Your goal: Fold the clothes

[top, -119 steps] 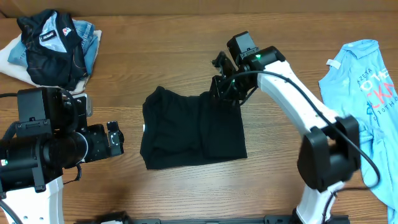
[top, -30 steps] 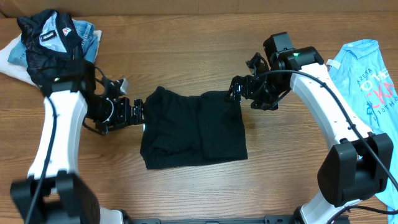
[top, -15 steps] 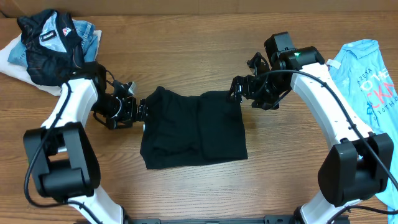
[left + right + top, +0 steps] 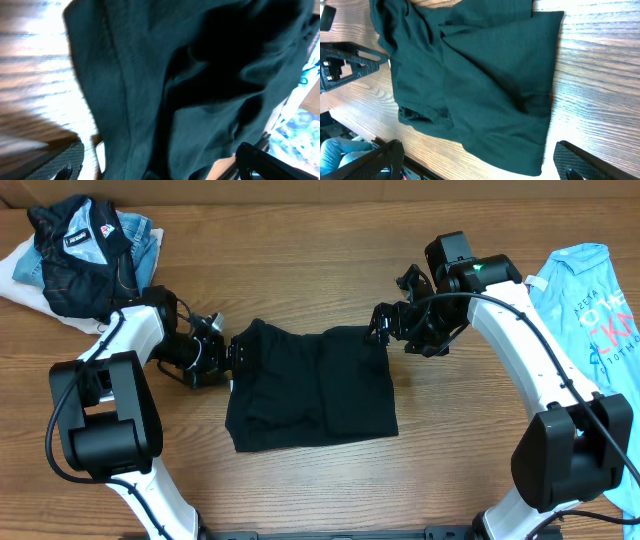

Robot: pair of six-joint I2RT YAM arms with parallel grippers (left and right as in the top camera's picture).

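Since half a second ago the left arm has slid a little to the right, so that the left fingers [image 4: 236,349] now sit at the upper left corner of the black T-shirt [image 4: 310,385], where before they stood just short of its edge. The right arm has not shifted in that time, and the shirt lies as it did. The T-shirt is folded to a rough rectangle, flat on the middle of the wooden bench [image 4: 300,260], its left part somewhat rumpled. In the left wrist view the dark cloth [image 4: 190,85] fills most of the frame and runs down between the two fingers [image 4: 65,161], which stand wide apart at the bottom corners and hold nothing. The right fingers [image 4: 379,326] are at the shirt's upper right corner. In the right wrist view they [image 4: 375,161] are also spread wide, with the near corner of the cloth [image 4: 480,95] lying between them, ungripped. A light blue T-shirt [image 4: 590,330] lies at the right edge of the bench and a dark jacket [image 4: 85,250] is heaped at the far left corner, both well apart from the black one.
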